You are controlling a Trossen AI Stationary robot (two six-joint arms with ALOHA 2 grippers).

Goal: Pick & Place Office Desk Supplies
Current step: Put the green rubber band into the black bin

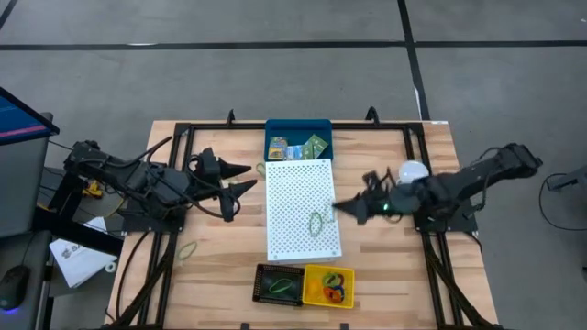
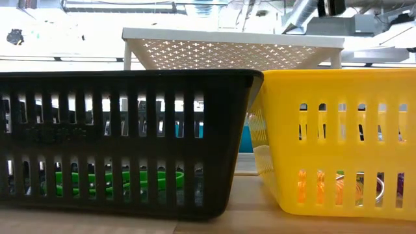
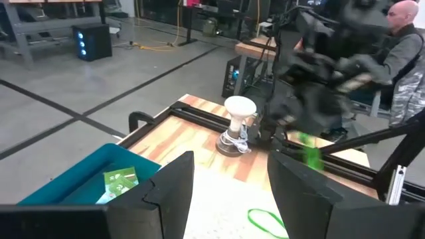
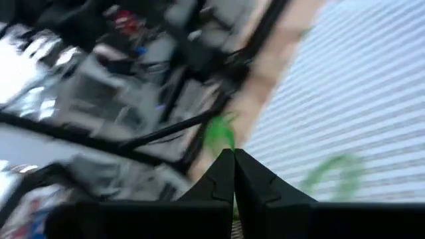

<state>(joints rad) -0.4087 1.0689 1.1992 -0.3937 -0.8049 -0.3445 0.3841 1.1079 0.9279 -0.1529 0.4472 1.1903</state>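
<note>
Seen from above, the right gripper (image 1: 341,207) reaches in over the right edge of the white perforated board (image 1: 301,209) at the middle of the wooden table (image 1: 220,266). Its fingers are pressed together, and the right wrist view shows a scrap of green rubber band (image 4: 219,135) at their tips; that view is smeared, so the hold cannot be confirmed beyond that. A second green band (image 1: 316,222) lies flat on the board just beside the gripper, toward the near edge.

The left gripper (image 1: 245,178) waits over the table just left of the board, fingers spread apart and holding nothing.

At the far end of the board sits a blue tray (image 1: 297,129) with small green and yellow printed packets (image 1: 307,147) inside. At the near end stand two small slatted baskets side by side: a black basket (image 1: 278,284) holding green bands and a yellow basket (image 1: 328,285) holding bands of mixed colours. Another loose pale green band (image 1: 188,249) rests on the bare wood near the left. A white bulb-shaped object (image 1: 413,171) stands to the right of the board, by the right arm. A person (image 3: 405,40) is visible in the room beyond the table.
</note>
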